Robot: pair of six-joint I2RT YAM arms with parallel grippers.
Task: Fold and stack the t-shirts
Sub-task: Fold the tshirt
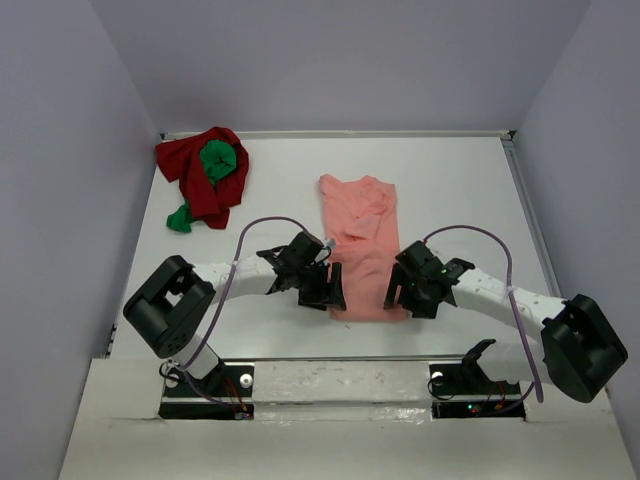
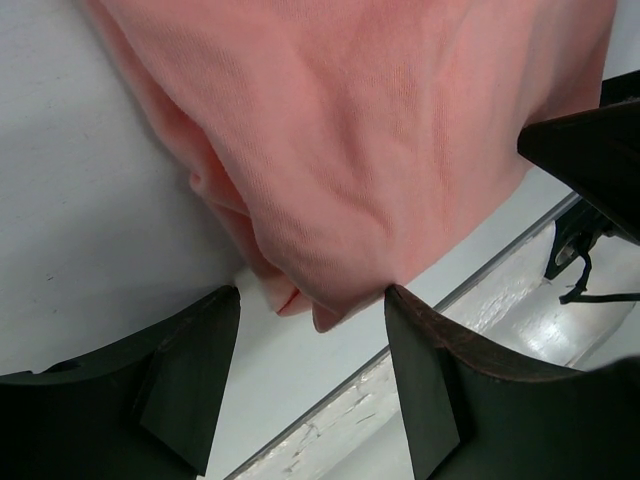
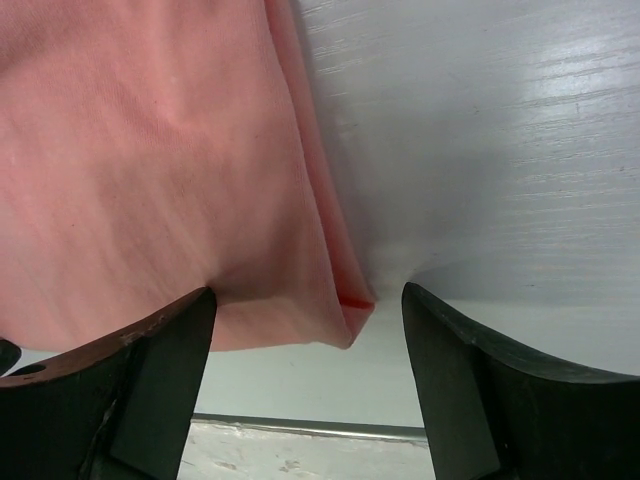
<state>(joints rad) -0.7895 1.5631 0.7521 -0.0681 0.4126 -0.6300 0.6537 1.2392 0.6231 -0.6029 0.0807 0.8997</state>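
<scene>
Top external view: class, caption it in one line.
Left tool and right tool, open, flank the salmon-pink t-shirt; dark red t-shirt and green t-shirt bunched far left.

The white worktop (image 1: 470, 190) is carrying a salmon-pink t-shirt (image 1: 362, 235), lying folded lengthwise near its middle. A dark red t-shirt (image 1: 190, 180) is sitting crumpled in the far left corner, tangled with a bright green t-shirt (image 1: 218, 160).

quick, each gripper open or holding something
left gripper: open, straddling a near corner of the salmon-pink t-shirt, nothing gripped
right gripper: open at its other near corner, nothing gripped
</scene>
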